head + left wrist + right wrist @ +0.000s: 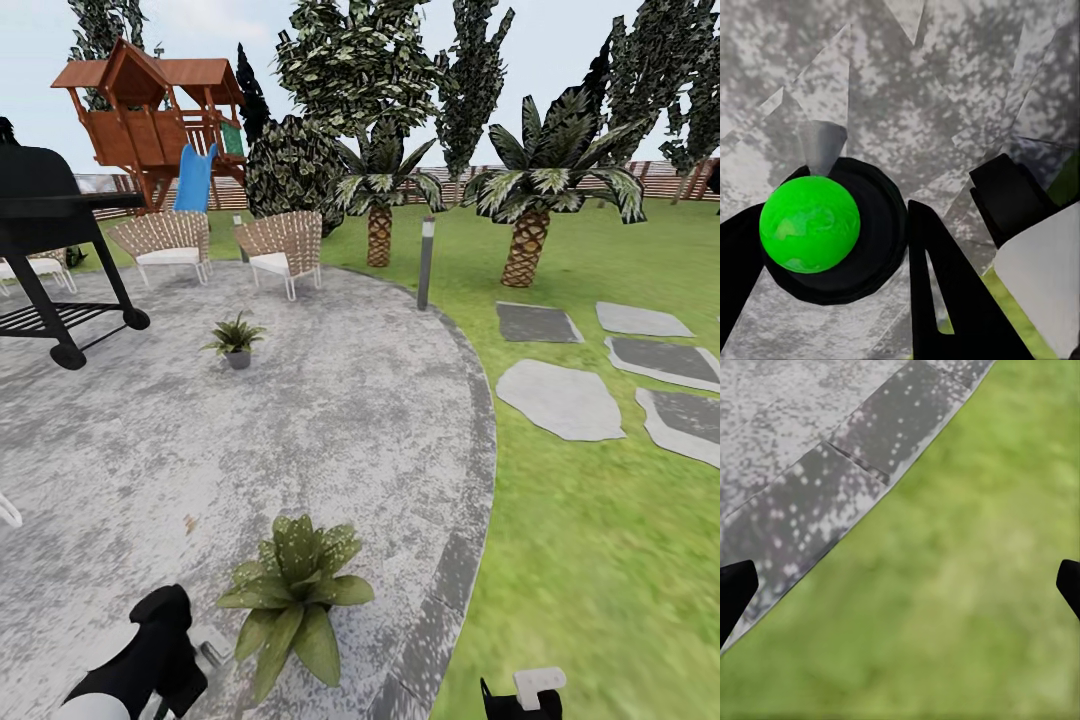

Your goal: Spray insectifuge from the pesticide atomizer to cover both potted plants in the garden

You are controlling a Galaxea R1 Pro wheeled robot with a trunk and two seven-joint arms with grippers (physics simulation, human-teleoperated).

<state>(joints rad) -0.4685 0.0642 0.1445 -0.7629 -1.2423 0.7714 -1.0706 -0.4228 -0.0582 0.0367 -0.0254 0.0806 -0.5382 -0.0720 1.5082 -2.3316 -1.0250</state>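
the left end effector (pixel 862 255) is clenched on the pesticide atomizer (pixel 810 223), seen end-on in the left wrist view as a green disc in a dark ring, so its long axis runs along the view line toward the patio (pixel 330 420), probably. at lower left of the head view sits the broad-leaved potted plant (pixel 293 590); the spiky potted plant (pixel 236 340) stands at centre left. the right end effector (pixel 900 585) is released, fingertips wide over grass (pixel 975 607).
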